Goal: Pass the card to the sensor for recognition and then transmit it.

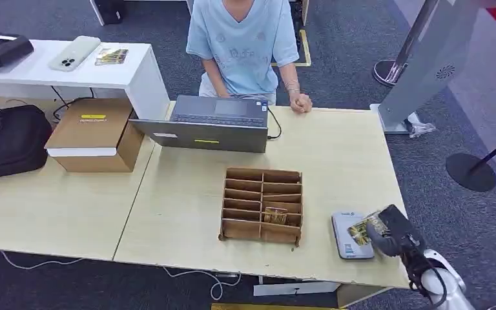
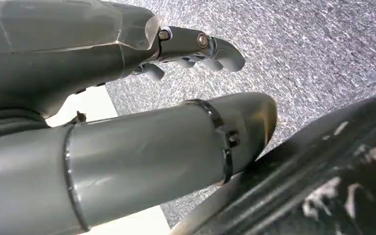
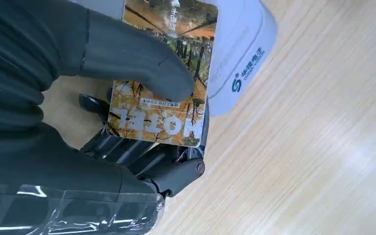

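**Card held over the sensor at the table's right front corner**

The card [image 3: 164, 73], printed with an autumn scene and the word "HOTEL", is pinched in the right hand [image 1: 392, 234]: the thick grey thumb [image 3: 137, 58] presses on its printed face while the darker fingers [image 3: 127, 149] support it from behind. Its far end overlaps the sensor [image 1: 350, 236], a flat white-and-grey pad with a small logo, lying on the pale wooden table [image 1: 336, 161] near the front right corner. Whether the card touches the pad or hovers just above it cannot be told.

Just left of the sensor stands a brown cardboard organizer [image 1: 261, 205] divided into slots, with another card [image 1: 274, 215] lying in a right-hand slot. Beyond it a grey laptop [image 1: 213, 123] faces a person in a light blue shirt [image 1: 242, 42] at the far edge, one fist resting on the table.

The left hand [image 2: 196, 49] hangs over grey carpet, its fingers curled loosely and holding nothing.

A cardboard box [image 1: 93, 134] and a black bag [image 1: 6, 139] sit on the adjoining table to the left.
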You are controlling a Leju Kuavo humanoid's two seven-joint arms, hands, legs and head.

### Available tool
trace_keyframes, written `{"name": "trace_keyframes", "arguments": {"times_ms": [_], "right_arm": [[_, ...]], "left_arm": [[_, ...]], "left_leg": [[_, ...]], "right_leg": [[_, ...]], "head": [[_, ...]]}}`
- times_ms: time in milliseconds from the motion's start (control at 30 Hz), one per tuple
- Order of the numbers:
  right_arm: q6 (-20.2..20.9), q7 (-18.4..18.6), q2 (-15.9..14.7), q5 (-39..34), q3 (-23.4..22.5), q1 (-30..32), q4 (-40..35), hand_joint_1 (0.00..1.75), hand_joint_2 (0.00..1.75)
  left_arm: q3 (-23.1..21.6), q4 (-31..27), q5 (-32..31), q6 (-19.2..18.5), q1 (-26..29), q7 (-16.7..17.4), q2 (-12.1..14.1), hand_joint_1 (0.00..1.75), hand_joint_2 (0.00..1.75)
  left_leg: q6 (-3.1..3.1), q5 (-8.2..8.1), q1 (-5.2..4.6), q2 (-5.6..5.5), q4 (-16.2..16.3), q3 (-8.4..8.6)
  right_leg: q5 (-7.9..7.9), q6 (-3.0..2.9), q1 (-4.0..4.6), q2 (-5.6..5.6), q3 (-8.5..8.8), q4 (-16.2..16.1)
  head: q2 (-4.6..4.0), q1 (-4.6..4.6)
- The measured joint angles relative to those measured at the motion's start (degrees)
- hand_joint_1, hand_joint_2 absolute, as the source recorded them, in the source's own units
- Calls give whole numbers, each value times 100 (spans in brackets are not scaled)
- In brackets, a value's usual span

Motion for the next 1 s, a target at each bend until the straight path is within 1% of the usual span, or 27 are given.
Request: {"name": "trace_keyframes", "arguments": {"times_ms": [233,367,467,533,600,700,767,933,1000], "right_arm": [[-277,-336,83,-201,-306,-37,-398,175,175],[-507,-586,96,-256,-481,-313,-544,175,175],[-749,-769,99,-82,-536,-593,-645,175,175],[-1026,-826,105,217,-540,-810,-722,175,175],[-1387,-829,120,630,-512,-1003,-809,175,175],[-1826,-712,164,1201,-387,-1277,-940,175,175],[-2059,-603,219,1557,-253,-1471,-999,175,175],[-2689,-490,354,2392,151,-1925,-1021,175,175],[-3006,-439,389,2827,343,-2139,-1006,175,175]], "left_arm": [[0,0,6,33,1,0,-4,0,0],[0,0,6,50,-1,0,-9,0,0],[0,0,9,52,-2,0,-11,0,0],[0,0,6,52,-4,0,-15,0,0],[0,0,6,55,-8,0,-20,0,0],[0,0,4,57,-13,2,-37,0,0],[0,0,0,61,-21,2,-42,0,0],[-2,0,-11,92,-39,2,-57,0,0],[-9,0,-18,92,-41,0,-57,0,0]], "left_leg": [[0,0,0,0,0,-8],[0,1,0,1,0,-9],[0,4,-1,1,0,-8],[0,5,-1,1,0,-9],[3,8,0,1,0,-9],[2,9,0,1,0,-10],[1,9,0,1,-1,-10],[3,12,0,-3,-1,-13],[3,12,0,0,-1,-15]], "right_leg": [[0,0,0,-1,-5,2],[0,0,0,1,-7,2],[2,0,-1,1,-7,2],[3,0,-1,0,-7,2],[3,0,-1,-1,-7,3],[3,-1,0,0,-7,4],[3,-1,0,1,-8,5],[2,-1,0,-5,-9,7],[3,-1,0,-1,-11,9]], "head": [[0,-2],[0,0],[0,-2],[0,-2],[0,0],[0,0],[0,0],[0,0],[0,0]]}}
